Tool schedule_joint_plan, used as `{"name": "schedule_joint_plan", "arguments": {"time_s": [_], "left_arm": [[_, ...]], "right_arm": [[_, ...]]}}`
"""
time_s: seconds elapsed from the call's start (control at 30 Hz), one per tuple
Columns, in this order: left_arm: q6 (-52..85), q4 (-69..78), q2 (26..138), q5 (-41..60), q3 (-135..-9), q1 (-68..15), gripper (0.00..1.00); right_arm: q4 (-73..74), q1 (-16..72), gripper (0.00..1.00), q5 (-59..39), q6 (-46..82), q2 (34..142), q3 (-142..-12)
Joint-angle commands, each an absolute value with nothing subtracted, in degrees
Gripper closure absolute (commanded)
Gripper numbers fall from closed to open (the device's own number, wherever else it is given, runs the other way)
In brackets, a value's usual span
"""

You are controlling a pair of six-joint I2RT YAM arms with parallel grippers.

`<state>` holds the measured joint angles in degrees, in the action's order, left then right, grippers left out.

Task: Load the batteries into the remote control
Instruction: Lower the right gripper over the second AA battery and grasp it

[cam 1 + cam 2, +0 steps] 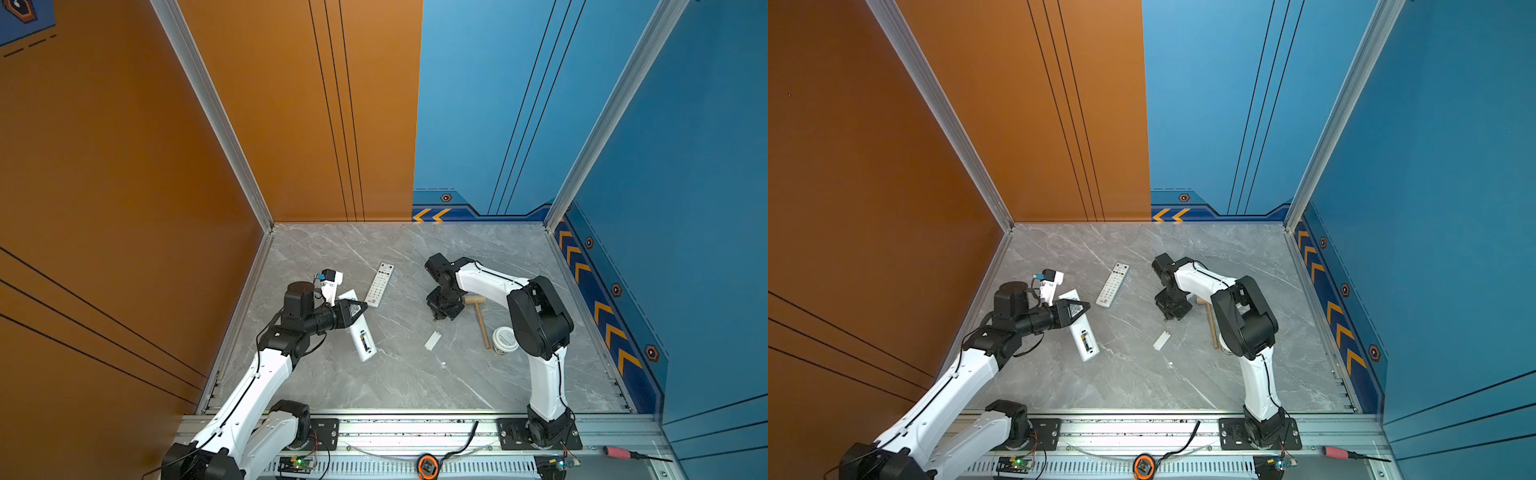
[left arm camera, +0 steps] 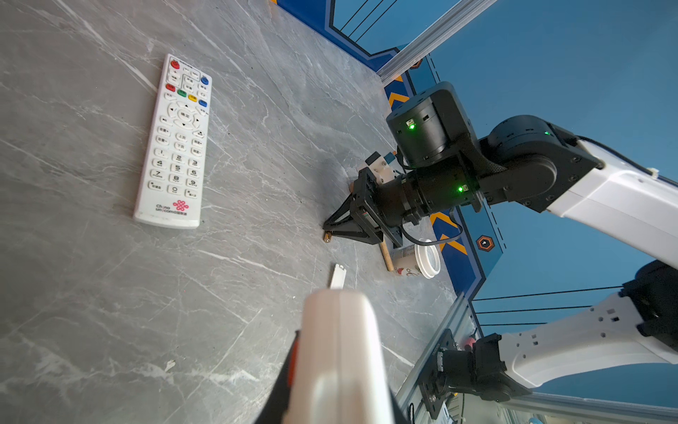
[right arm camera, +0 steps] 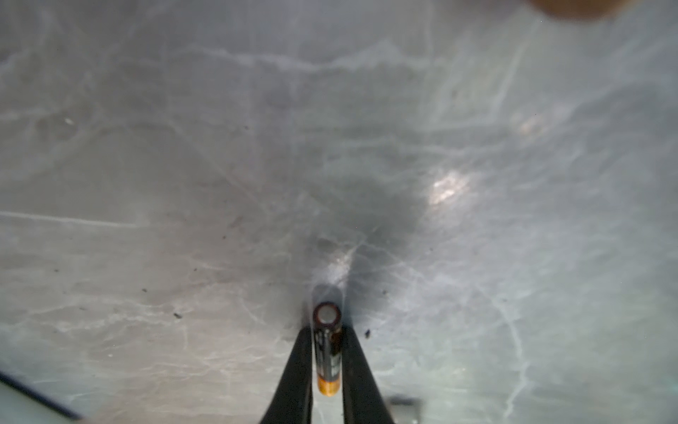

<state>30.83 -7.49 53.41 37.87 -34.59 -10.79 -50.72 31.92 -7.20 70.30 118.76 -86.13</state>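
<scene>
While left tool (image 1: 358,308) grips remote (image 1: 364,341), battery (image 3: 327,354) clamped between right tool's (image 3: 327,329) fingers (image 3: 298,367)

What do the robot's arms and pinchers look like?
The left arm and right arm have white shells, chunky black joints and thin black cables. Green lights glow on the right arm's joints. The left gripper and right gripper are black, tapering to points.
</scene>
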Motion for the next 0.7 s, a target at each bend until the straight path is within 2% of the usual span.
{"name": "schedule_joint_plan", "arguments": {"time_s": [0.0, 0.17, 0.37, 0.67], "left_arm": [[29.4, -8.1, 53.5, 37.5, -35.2, -11.6, 1.00], [29.4, -8.9, 53.7, 37.0, -35.2, -13.3, 1.00], [29.5, -9.1, 55.0, 37.2, -35.4, -15.3, 1.00], [29.9, -8.3, 56.4, 37.7, -35.2, -16.7, 1.00]], "right_arm": [[-63.0, 33.6, 0.89, 2.6, 56.2, 124.2, -86.7], [-65.9, 36.9, 0.90, 9.7, 41.9, 126.7, -92.0], [-61.2, 39.8, 0.89, 13.5, 32.7, 124.3, -89.0], [-53.2, 39.7, 0.70, 7.7, 32.2, 119.2, -82.3]]}}
